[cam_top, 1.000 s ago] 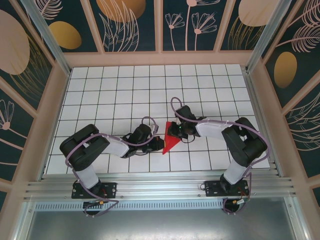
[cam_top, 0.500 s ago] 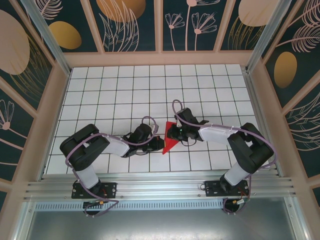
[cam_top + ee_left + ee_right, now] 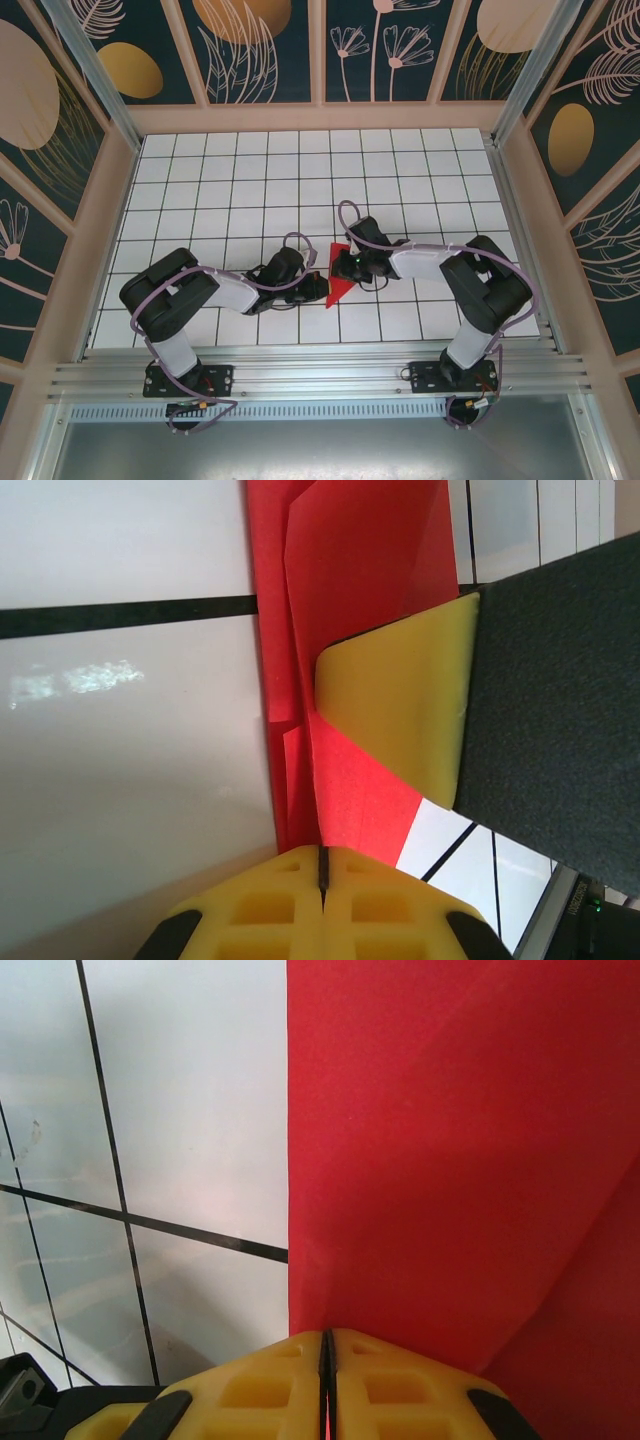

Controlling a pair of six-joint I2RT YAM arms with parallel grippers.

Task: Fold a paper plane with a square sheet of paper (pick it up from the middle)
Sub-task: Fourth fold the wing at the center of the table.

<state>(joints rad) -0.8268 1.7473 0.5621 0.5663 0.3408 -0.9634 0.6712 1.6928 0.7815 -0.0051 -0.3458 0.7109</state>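
Overhead, paper: thin bright red paper sheet (image 3: 337, 283), folded down to a narrow pointed wedge. It lies on the white grid-tiled table (image 3: 250, 180), near middle, tip aimed at the near edge.
Overhead, grippers: left gripper (image 3: 318, 285) is at the wedge's left side and right gripper (image 3: 346, 263) is on its far end. The two are just beside each other.
Overhead, room: loads of bare tiles far, left and right, and the wooden side walls (image 3: 115, 200) are well apart from the action. The only tight spot is the two wrists, nearly nose to nose.
Left wrist, grip: yellow pads (image 3: 285, 875) are pressed together with the paper running into the seam, so it looks pinched.
Left wrist, layers: stacked fold edges run down the paper's left side. The other arm's yellow finger (image 3: 400, 710) lies across the top.
Right wrist, grip: pads (image 3: 290, 1355) are closed, the straight paper edge sits just left of the seam, and the sheet lies under the fingertips, not clamped.
Progress: roughly midway, I'd guess. The pointy folds are in, but no wings show yet.
Left to do: probably wing creases, and either arm would need to back off first.
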